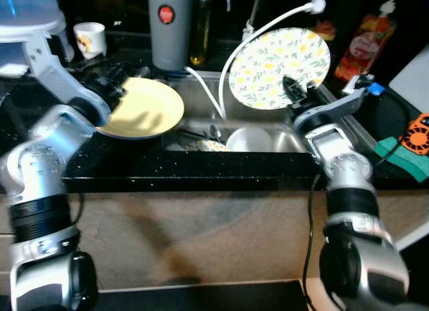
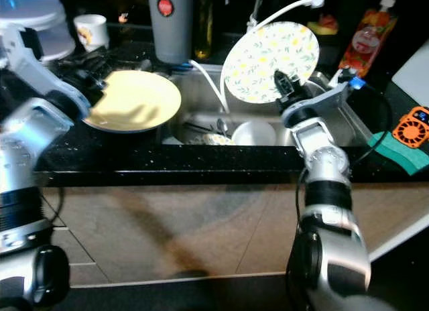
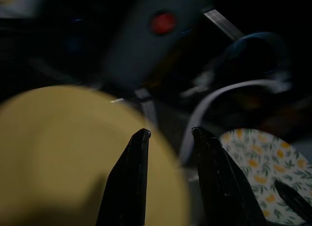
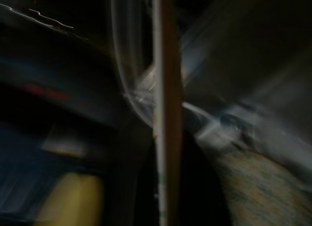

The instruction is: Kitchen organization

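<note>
While the right gripper (image 1: 289,88) pinches the floral plate (image 1: 278,66) upright by its rim, a slip could drop it into the sink (image 1: 295,140) below; the left gripper (image 3: 168,138) is empty.

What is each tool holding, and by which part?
Right tool pinches the round floral-patterned plate at its lower rim; left tool holds nothing.

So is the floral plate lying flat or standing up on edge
Up on edge. The floral plate faces the camera above the sink, its lower rim gripped by the right gripper.
</note>
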### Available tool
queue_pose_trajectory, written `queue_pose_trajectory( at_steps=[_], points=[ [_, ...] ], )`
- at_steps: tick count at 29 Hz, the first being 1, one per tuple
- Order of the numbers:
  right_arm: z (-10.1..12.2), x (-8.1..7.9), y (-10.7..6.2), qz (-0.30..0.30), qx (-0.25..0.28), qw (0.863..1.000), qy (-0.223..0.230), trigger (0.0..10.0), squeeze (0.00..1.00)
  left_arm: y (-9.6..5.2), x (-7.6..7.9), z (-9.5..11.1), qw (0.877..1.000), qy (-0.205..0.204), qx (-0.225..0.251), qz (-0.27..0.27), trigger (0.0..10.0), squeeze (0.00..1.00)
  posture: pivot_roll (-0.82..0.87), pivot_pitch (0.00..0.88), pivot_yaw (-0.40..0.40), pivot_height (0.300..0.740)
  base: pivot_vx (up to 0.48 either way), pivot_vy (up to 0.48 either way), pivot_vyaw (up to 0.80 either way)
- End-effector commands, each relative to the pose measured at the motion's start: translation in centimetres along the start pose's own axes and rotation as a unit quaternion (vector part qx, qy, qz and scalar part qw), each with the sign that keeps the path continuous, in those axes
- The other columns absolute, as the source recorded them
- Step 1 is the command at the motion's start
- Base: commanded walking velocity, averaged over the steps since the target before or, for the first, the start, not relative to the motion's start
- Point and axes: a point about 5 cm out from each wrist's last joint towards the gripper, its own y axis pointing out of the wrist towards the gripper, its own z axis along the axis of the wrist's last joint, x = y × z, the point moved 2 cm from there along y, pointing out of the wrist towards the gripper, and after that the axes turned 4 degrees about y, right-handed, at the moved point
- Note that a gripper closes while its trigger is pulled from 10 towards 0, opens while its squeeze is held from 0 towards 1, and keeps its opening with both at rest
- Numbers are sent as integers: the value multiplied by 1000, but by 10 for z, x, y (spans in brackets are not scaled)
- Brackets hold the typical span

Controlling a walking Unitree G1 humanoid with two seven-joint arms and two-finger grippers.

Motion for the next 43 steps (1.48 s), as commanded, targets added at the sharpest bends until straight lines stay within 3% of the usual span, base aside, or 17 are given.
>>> queue_pose_trajectory(
  at_steps=[1,3,4,5,6,10,11,12,13,15,18,20,25,30,32,36,43],
  points=[
    [-17,25,-1,-85,-22,995,-49,10000,0,-8,-5,3,999,32,-9,28,10000,0,314,150,-108,740,0,0,0],
    [-21,24,0,-85,-25,994,-64,10000,0,-10,-4,5,999,36,-9,29,10000,0,319,154,-111,740,0,0,0],
    [-24,23,1,-86,-29,993,-79,10000,357,-14,-3,6,999,42,-9,31,10000,0,324,157,-115,740,0,0,0],
    [-24,23,1,-86,-29,993,-79,10000,357,-14,-3,6,999,42,-9,31,10000,0,324,157,-115,740,0,0,0],
    [-23,21,1,-82,-20,993,-78,10000,1000,-15,-4,6,999,41,-9,32,10000,0,324,157,-115,740,0,0,0],
    [7,-18,6,32,60,995,-70,10000,1000,-15,-6,6,998,40,-11,37,10000,0,318,150,-113,740,0,0,0],
    [22,-41,6,96,96,988,-78,10000,729,-14,-6,6,998,41,-12,37,10000,0,305,143,-107,740,0,0,0],
    [35,-62,3,148,127,977,-91,10000,0,-13,-6,6,998,41,-13,36,10000,0,305,143,-107,740,0,0,0],
    [35,-62,3,148,127,977,-91,10000,0,-13,-6,6,998,41,-13,36,10000,0,305,143,-107,740,0,0,0],
    [54,-99,-7,223,181,949,-134,10000,0,-8,-4,3,999,41,-17,31,10000,0,267,121,-93,740,0,0,0],
    [58,-109,-11,240,199,938,-152,10000,0,-7,-3,2,999,41,-19,30,10000,0,267,121,-93,740,0,0,0],
    [59,-144,-38,303,253,880,-265,10000,0,1,-1,1,997,64,-20,27,10000,0,223,87,-76,740,0,0,0],
    [46,-154,-65,335,268,839,-336,10000,0,4,-3,7,998,60,-23,27,10000,0,199,55,-58,740,0,0,0],
    [30,-143,-79,346,250,835,-346,10000,0,0,-11,15,996,66,-42,38,10000,0,188,35,-50,740,0,0,0],
    [15,-119,-85,327,224,853,-339,10000,0,0,-24,17,995,48,-63,68,10000,0,177,18,-44,740,0,0,0],
    [12,-112,-85,313,219,861,-337,10000,0,5,-33,12,992,29,-71,103,10000,0,172,7,-42,740,0,0,0],
    [11,-109,-86,294,215,863,-351,10000,0,15,-63,-10,971,-95,-66,207,10000,0,141,0,-44,740,0,0,0]
  ],
)
